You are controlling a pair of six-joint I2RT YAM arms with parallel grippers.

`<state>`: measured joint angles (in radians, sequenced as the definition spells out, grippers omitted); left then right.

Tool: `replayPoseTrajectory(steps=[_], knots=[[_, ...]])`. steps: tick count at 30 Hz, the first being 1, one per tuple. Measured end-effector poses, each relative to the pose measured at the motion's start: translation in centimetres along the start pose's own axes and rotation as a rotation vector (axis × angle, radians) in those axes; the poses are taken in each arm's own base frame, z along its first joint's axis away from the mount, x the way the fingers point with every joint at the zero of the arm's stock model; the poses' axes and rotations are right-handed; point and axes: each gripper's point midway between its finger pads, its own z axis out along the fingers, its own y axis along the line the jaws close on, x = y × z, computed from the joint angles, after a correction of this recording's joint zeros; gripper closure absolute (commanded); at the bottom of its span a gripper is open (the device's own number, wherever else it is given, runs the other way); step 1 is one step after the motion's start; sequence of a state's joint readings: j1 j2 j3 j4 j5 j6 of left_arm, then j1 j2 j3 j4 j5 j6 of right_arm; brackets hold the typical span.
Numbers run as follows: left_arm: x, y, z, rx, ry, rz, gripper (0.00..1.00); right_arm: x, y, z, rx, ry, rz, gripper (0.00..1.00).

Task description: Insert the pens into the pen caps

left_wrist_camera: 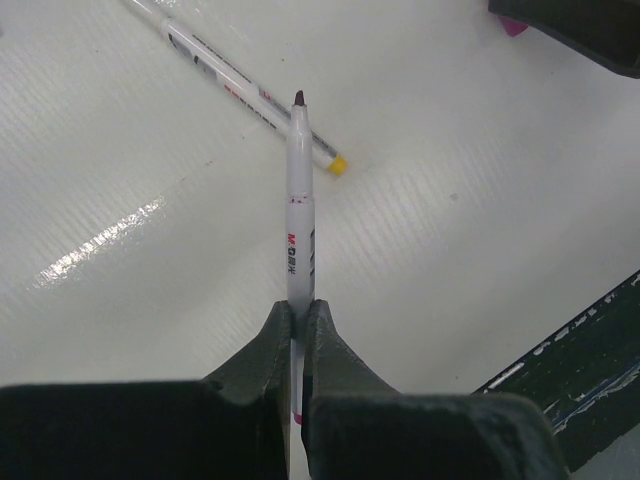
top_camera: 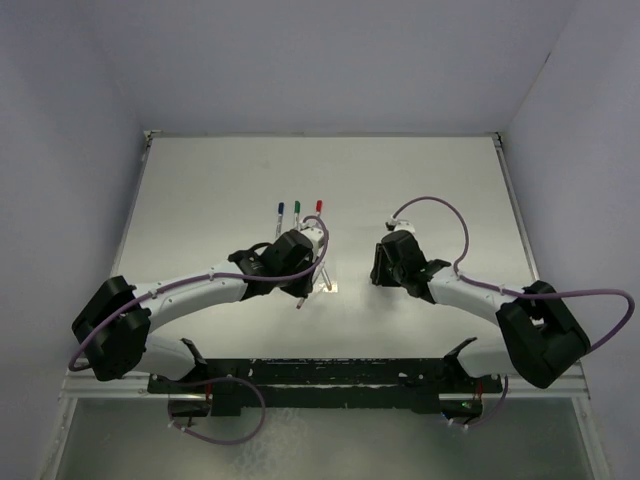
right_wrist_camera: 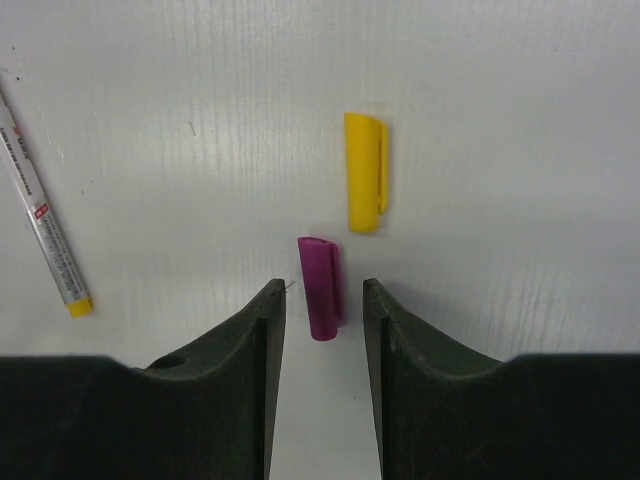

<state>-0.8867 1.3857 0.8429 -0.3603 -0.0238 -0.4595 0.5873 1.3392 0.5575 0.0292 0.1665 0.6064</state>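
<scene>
Top external view: both arms are seen reached inward over the white table, with the left gripper and the right gripper lowered near its middle, and three pens with blue, green and red ends are laid side by side just beyond the left one. On the left wrist view the jaws are seen clamped on a pen with a bare dark tip, pointed away over a yellow-tipped pen lying on the table. On the right wrist view the fingers are held narrowly parted, the magenta cap is seen lying flat between them, touched by neither, and the yellow cap is found just beyond it.
</scene>
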Motion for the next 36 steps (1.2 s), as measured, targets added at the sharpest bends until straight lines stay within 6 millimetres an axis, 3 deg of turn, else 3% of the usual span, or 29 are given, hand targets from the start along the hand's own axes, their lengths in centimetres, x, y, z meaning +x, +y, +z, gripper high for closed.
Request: replayPoseTrajectory(steps=[28, 34, 36], knots=[[0.0, -0.1, 0.6, 0.008, 0.003, 0.008, 1.0, 0.1, -0.2, 1.1, 0.137, 0.069, -0.082, 0.65], [0.0, -0.1, 0.6, 0.008, 0.003, 0.008, 1.0, 0.1, 0.2, 1.4, 0.187, 0.078, -0.129, 0.71], [0.0, -0.1, 0.6, 0.008, 0.003, 0.008, 1.0, 0.0, 0.6, 1.6, 0.204, 0.08, -0.149, 0.77]])
